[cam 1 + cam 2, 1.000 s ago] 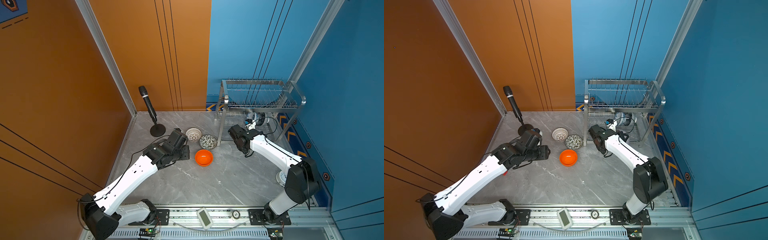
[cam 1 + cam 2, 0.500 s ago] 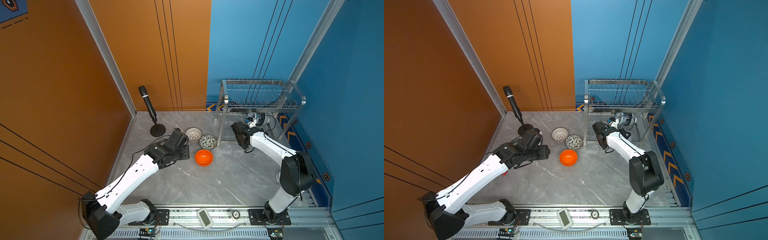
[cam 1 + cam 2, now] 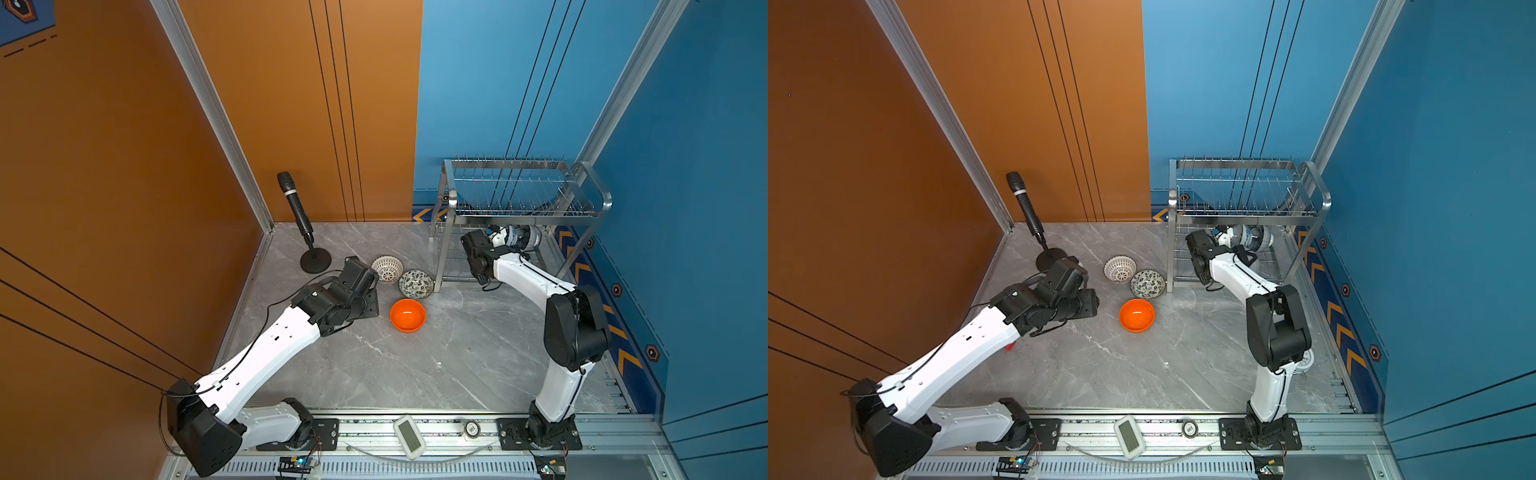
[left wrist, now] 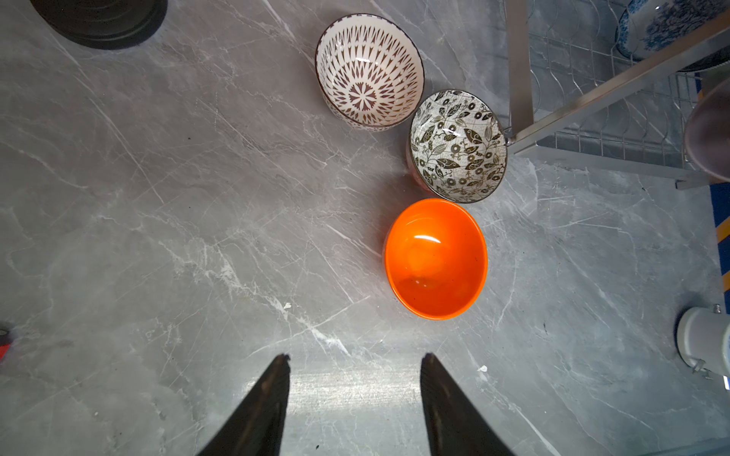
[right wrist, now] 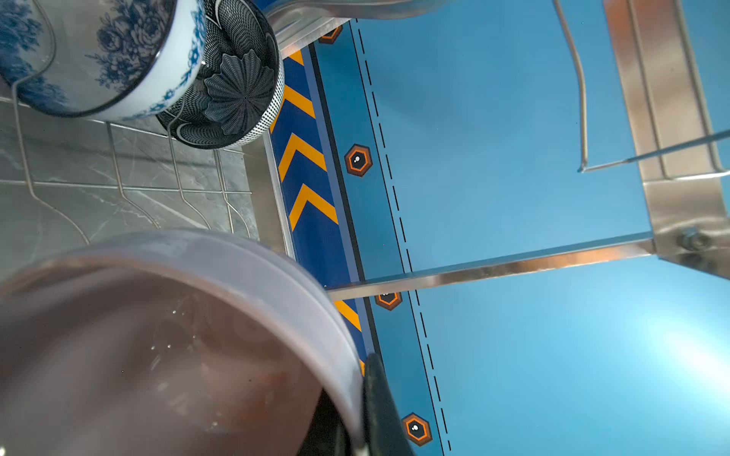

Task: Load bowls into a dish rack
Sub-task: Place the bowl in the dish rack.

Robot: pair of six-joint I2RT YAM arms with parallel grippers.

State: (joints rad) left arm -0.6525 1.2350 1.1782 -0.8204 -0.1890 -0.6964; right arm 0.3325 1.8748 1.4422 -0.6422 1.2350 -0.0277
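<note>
Left wrist view: three round bowls on the marbled table (image 4: pixel 158 197) beside the wire rack (image 4: pixel 518 59): glossy orange bowl (image 4: pixel 434 258), lattice bowl (image 4: pixel 369 71), leaf bowl (image 4: pixel 458 146). Empty, the left end effector (image 4: pixel 355 357) hangs half open. Two more lean inside the rack, floral bowl (image 5: pixel 98 59) and petal bowl (image 5: pixel 237 87); the right end effector (image 5: pixel 355 414) clamps the rim of the lilac bowl (image 5: pixel 158 335) there.

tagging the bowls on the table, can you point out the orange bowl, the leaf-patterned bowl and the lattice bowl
orange bowl (image 4: pixel 435 258): left wrist view, on the middle of its inside
leaf-patterned bowl (image 4: pixel 458 146): left wrist view, on its inner floor
lattice bowl (image 3: pixel 387 269): in a top view, on its inside centre
</note>
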